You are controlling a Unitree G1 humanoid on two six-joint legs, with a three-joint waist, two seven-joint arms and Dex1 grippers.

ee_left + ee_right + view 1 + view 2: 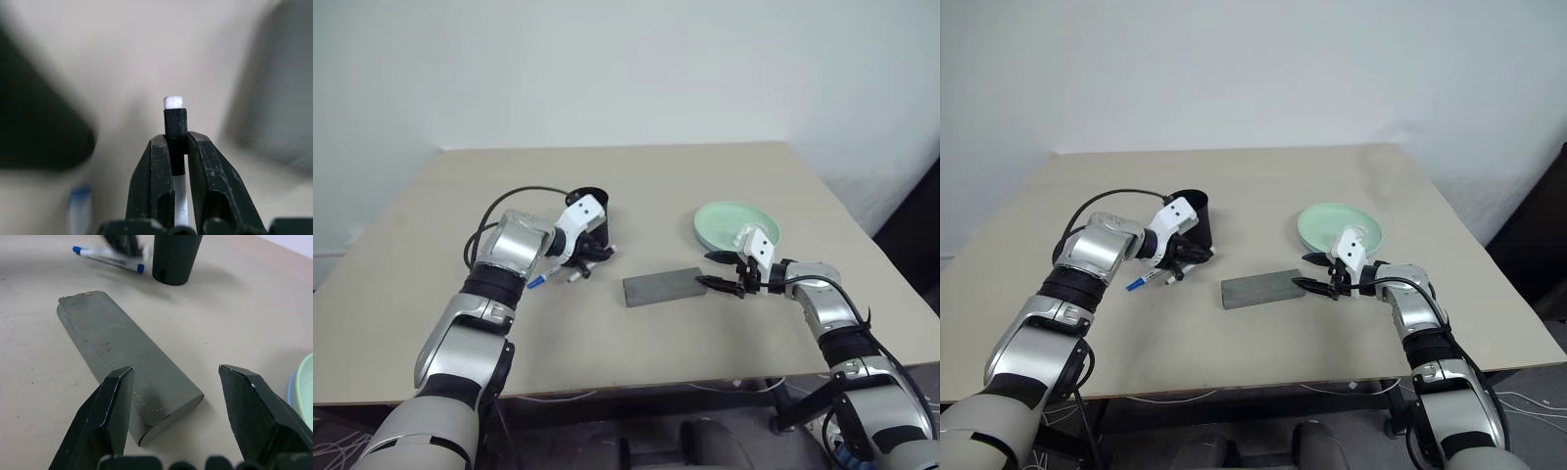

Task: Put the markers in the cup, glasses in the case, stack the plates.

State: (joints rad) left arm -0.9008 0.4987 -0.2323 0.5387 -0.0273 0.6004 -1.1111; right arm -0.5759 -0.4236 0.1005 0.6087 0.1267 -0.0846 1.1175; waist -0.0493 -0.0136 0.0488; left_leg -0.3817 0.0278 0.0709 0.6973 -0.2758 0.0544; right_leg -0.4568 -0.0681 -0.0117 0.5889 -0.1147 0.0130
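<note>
Beige laminate worktop (pixel 636 392) carries everything. At about nine o'clock from its middle, a thin white-bodied marker with a blue cap (pixel 540 278) lies flat, partly covered by the left arm. Just beside it, toward the centre, the left end effector (pixel 175 161) is clamped on a second marker with a black cap (pixel 175 128); in the left wrist view the white body runs down between the two fingers and is cut off below, and the surroundings there are too blurred to read. No third marker can be seen under that end effector. Right behind it stands the tall black plastic cup (pixel 1193 215), its lower part hidden by the wrist.

At the centre lies the grey rectangular case (pixel 122 362), shut, stitching along its edge. The glasses cannot be made out.

At about three o'clock from the case, the right end effector (pixel 176 416) hovers just off the case's near end, fingers spread wide with nothing between them. Behind it sits the mint green round plate (pixel 729 220), with a light blue plate edge (pixel 293 394) peeking from beneath it.
</note>
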